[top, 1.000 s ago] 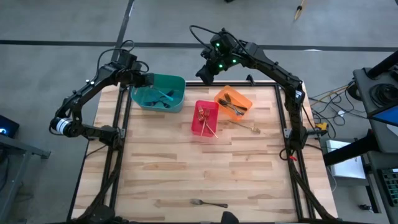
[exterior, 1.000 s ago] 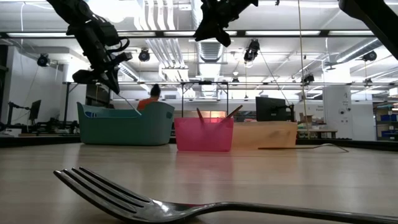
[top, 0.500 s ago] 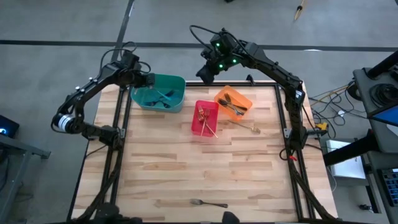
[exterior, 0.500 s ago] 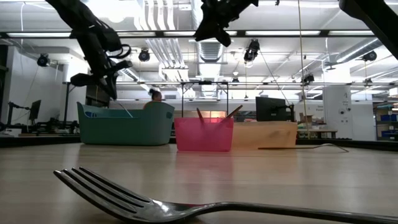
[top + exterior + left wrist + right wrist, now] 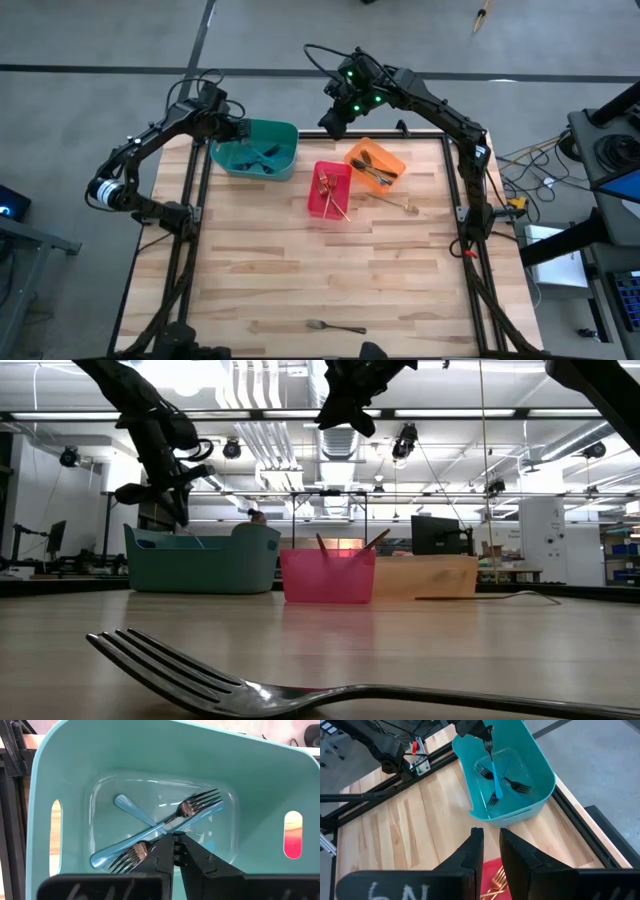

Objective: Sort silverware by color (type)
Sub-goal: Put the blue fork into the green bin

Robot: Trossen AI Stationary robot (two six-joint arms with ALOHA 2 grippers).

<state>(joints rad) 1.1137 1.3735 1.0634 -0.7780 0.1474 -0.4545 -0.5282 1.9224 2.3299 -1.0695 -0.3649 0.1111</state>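
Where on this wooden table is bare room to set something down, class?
Bare boards span the wooden table between the red plastic bin and the lone silver fork at the near edge. The far edge is crowded: teal bin, red bin, orange bin.

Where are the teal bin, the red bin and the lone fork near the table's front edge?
teal bin (image 5: 285,130): high view, on its rim.
red bin (image 5: 316,190): high view, on its side wall.
lone fork (image 5: 335,326): high view, on the middle of its handle.
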